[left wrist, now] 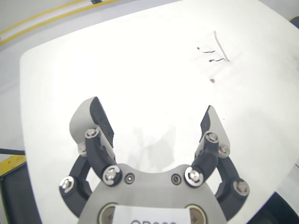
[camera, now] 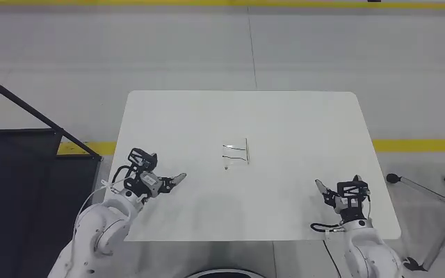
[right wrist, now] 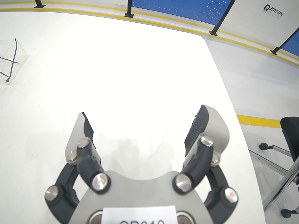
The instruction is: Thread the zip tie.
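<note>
**A:** Zip tie [camera: 246, 149]: where does it lie?

**B:** Near the middle of the table [camera: 313, 125]. It shows as thin dark strips that seem to rest on a small clear stand [right wrist: 21, 64]. I cannot tell whether any tail is through a head.

**A:** So how far along is the job?

**B:** At the very start, I judge. Nothing is gripped, so picking up, lining tail to head and threading are all left to do.

**A:** And the arms?

**B:** Left gripper [camera: 160, 168] hovers over the near left part of the table, angled toward the tie. Its jaws are spread wide with nothing between them. Right gripper [camera: 339, 186] sits by the near right corner, and its jaws are equally wide and empty.

**A:** Which is closer to the tie?

**B:** Left, slightly, though both are well apart from it.
</note>
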Robot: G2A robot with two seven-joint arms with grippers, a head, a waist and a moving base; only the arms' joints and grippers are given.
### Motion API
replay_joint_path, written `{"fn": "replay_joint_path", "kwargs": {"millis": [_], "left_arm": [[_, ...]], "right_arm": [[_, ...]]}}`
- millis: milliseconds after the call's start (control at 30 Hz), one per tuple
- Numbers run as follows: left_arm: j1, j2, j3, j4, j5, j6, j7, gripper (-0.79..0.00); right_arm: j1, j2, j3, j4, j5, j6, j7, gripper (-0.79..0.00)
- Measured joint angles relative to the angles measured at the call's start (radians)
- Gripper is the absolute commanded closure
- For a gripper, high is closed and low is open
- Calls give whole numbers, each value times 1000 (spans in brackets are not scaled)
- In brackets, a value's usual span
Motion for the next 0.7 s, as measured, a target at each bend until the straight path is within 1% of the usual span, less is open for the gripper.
{"fn": "replay_joint_path", "kwargs": {"millis": [67,167,433,467,500,567,600,700], "left_arm": [[-20,-1,12,-9,-48,1,-52,-785],[-53,-2,24,-23,-113,30,-141,-785],[-51,-2,25,-24,-113,28,-146,-785],[-43,-1,29,-23,-127,13,-150,-785],[-33,1,24,-18,-172,-24,-159,-785],[-38,2,5,-4,-265,-61,-180,-785],[-46,1,6,1,-292,-48,-190,-785],[-87,-4,38,17,-373,35,-226,-785]], "right_arm": [[0,0,0,0,0,0,0,-785],[0,0,0,0,0,0,0,-785],[0,0,0,0,0,0,0,-785],[0,0,0,0,0,0,0,-785],[0,0,0,0,0,0,0,-785],[0,0,0,0,0,0,0,-785],[0,0,0,0,0,0,0,-785],[0,0,0,0,0,0,0,-785]]}}
